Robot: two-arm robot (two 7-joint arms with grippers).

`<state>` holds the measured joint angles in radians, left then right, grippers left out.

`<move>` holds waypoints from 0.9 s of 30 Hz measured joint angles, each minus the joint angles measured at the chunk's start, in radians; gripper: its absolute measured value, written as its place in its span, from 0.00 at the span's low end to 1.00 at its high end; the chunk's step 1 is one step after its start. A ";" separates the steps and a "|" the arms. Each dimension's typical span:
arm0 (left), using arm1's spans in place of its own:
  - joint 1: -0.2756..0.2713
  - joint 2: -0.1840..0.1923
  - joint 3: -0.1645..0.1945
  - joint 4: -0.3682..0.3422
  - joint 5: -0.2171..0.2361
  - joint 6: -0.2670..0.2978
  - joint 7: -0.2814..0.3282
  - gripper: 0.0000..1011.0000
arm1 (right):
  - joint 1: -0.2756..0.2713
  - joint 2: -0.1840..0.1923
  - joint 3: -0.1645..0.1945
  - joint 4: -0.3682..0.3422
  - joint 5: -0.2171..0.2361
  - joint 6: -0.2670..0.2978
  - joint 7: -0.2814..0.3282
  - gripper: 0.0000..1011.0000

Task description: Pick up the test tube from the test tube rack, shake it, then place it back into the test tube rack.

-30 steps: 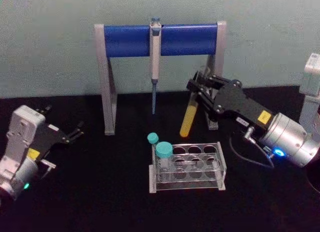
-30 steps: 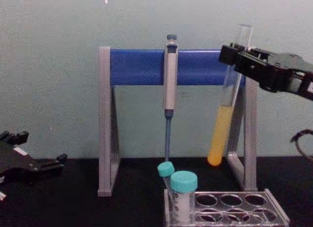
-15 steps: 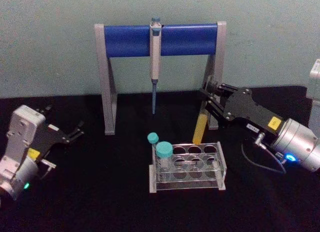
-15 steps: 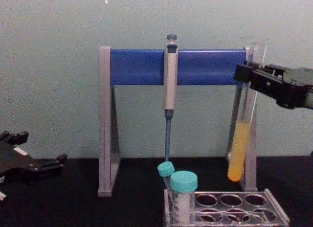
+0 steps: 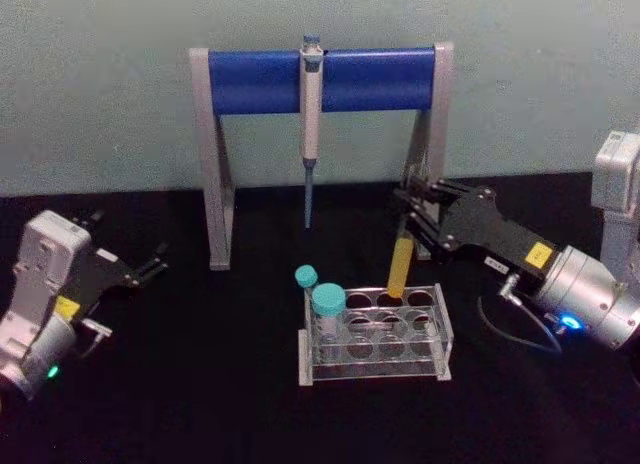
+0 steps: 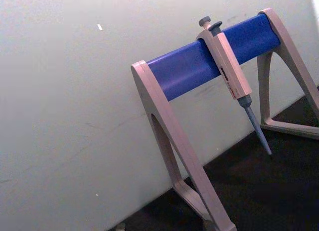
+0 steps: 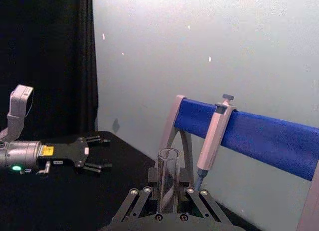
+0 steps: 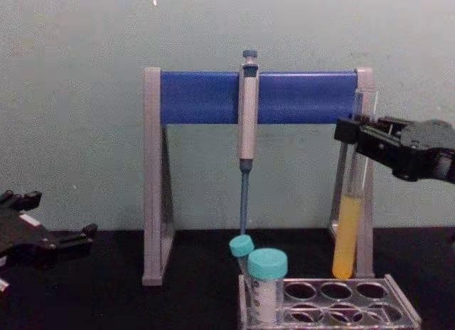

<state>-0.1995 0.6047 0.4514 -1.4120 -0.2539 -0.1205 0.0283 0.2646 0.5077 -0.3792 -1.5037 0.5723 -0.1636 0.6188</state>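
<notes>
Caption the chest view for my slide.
Right tool holds the test tube upright over the test tube rack.

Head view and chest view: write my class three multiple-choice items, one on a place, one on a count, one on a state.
1. Where is the test tube?
A) lying flat beside the rack
B) in the right gripper, upright at the test tube rack's back row
C) released in the rack's front row

2. How many teal caps show?
A) one
B) two
C) four

3. The left gripper is:
A) open, empty
B) shut, empty
C) shut on a teal cap

Key: 1 B, the gripper clamps the tube by the rear holes. 2 B, both sit at the rack's left end. 3 A, its jaws stand apart with nothing between.
</notes>
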 joint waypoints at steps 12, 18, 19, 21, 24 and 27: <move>0.000 0.000 0.000 0.000 0.000 0.000 0.000 0.99 | 0.014 -0.008 -0.014 0.031 -0.011 0.018 0.007 0.23; 0.000 0.000 0.000 0.000 0.000 0.000 0.000 0.99 | 0.019 -0.013 -0.019 0.045 -0.011 0.022 0.012 0.23; 0.000 0.000 0.000 0.000 0.000 0.000 0.000 0.99 | 0.021 -0.014 -0.021 0.049 -0.011 0.023 0.014 0.23; 0.000 0.000 0.000 0.000 0.000 0.000 0.000 0.99 | 0.024 -0.017 -0.023 0.056 -0.010 0.026 0.017 0.23; 0.000 0.000 0.000 0.000 0.000 0.000 0.000 0.99 | 0.028 -0.019 -0.026 0.062 -0.009 0.028 0.019 0.23; 0.000 0.000 0.000 0.000 0.000 0.000 0.000 0.99 | 0.033 -0.022 -0.031 0.072 -0.010 0.031 0.020 0.23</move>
<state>-0.1995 0.6047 0.4514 -1.4120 -0.2539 -0.1205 0.0283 0.2974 0.4860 -0.4101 -1.4314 0.5624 -0.1324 0.6388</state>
